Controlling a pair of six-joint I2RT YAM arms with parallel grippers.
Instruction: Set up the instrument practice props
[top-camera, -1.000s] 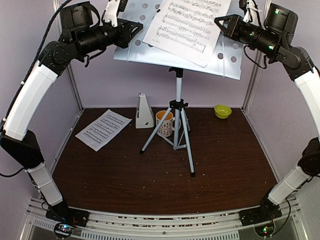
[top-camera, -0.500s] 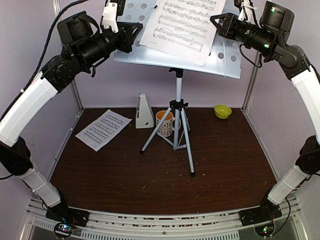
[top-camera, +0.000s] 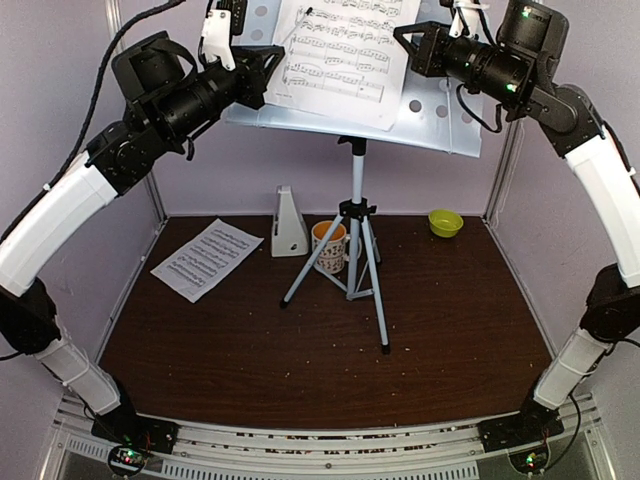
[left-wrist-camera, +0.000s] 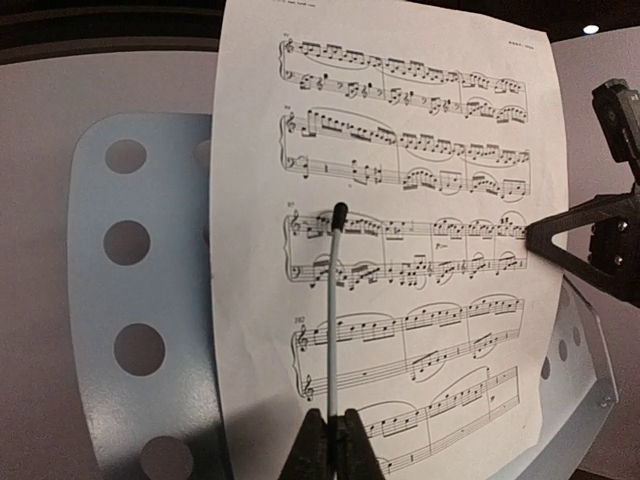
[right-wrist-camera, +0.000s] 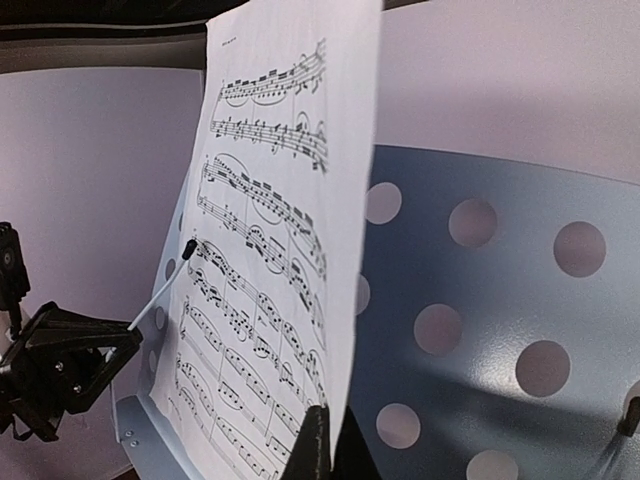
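The pale perforated music stand (top-camera: 452, 112) stands on its grey tripod (top-camera: 357, 250) at the table's middle back. One sheet-music page (top-camera: 340, 50) lies against its desk. My left gripper (top-camera: 272, 62) is shut on the stand's thin page-holder wire (left-wrist-camera: 333, 310), whose black tip rests on the page (left-wrist-camera: 420, 180). My right gripper (top-camera: 402, 38) is shut on the page's right edge (right-wrist-camera: 345, 300). In the wrist views the left jaws (left-wrist-camera: 331, 420) and right jaws (right-wrist-camera: 326, 415) are both pinched. A second page (top-camera: 207, 258) lies flat on the table at the left. The white metronome (top-camera: 288, 225) stands beside it.
A patterned mug with orange inside (top-camera: 328, 246) stands against the tripod legs. A small green bowl (top-camera: 445, 222) sits at the back right. Purple walls close the back and sides. The dark wood table (top-camera: 300, 360) stretches toward the near edge.
The right gripper and the page on the stand have shifted to the left. The right arm reached further in over the desk. The table items have not moved.
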